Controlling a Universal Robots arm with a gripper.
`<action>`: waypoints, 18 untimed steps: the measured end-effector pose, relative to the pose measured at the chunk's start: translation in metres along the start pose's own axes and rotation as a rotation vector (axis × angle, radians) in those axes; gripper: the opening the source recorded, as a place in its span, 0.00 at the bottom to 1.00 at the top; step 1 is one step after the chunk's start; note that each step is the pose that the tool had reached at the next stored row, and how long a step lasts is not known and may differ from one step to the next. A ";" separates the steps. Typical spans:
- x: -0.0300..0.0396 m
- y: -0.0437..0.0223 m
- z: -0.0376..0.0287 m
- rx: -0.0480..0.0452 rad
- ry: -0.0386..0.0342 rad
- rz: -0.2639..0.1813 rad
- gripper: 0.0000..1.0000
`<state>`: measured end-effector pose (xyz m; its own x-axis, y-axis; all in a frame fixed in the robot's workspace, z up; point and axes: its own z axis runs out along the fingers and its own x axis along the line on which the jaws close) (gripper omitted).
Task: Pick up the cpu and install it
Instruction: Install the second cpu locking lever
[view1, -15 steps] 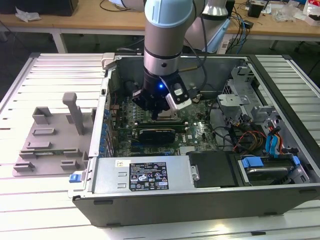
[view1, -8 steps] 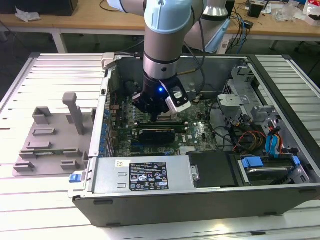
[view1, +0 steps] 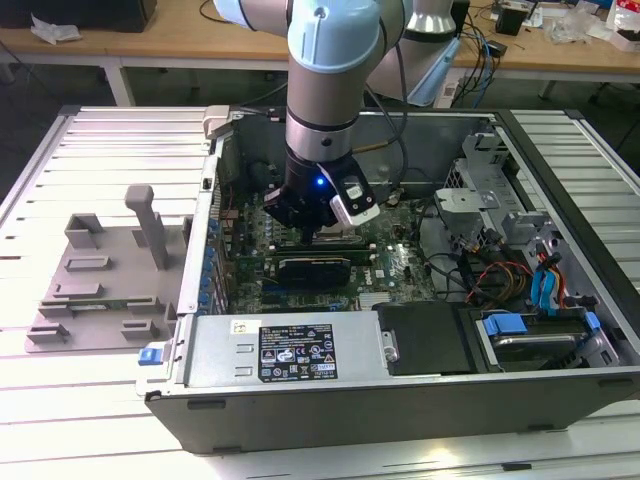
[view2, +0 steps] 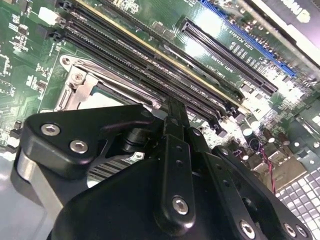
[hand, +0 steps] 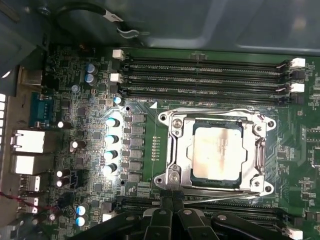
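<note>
Black gripper (view2: 172, 117) linkages crowd the foreground in both wrist views, and its fingers (hand: 172, 210) are pressed together with nothing between them, their tips just beside the socket (hand: 172, 130) frame's edge. Within that metal frame the cpu (hand: 217, 151) lies flat, its silver top facing up, seated in the socket on the green motherboard (hand: 95, 150). Long black memory slots (hand: 200, 77) run along the far side of the socket, and another row lies by the fingertips. A column of round capacitors (hand: 111, 145) stands beside the socket.

From the exterior view, the arm (view1: 325, 110) reaches straight down into the open computer case (view1: 400, 400), with the gripper (view1: 325, 228) low over the board. On the exterior view's left, right beside the case, a grey tray (view1: 100, 285) sits on the white slatted table (view1: 60, 160).
</note>
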<state>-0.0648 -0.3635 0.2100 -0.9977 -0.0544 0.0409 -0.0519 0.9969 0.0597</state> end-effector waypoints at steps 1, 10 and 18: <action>0.0000 -0.0001 0.0001 0.0003 0.0001 0.000 0.11; 0.0003 -0.0003 0.0045 -0.0233 -0.0009 -0.006 0.11; 0.0013 -0.0003 0.0073 -0.0375 -0.0017 -0.007 0.11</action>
<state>-0.0664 -0.3635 0.2028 -0.9974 -0.0615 0.0387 -0.0575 0.9936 0.0973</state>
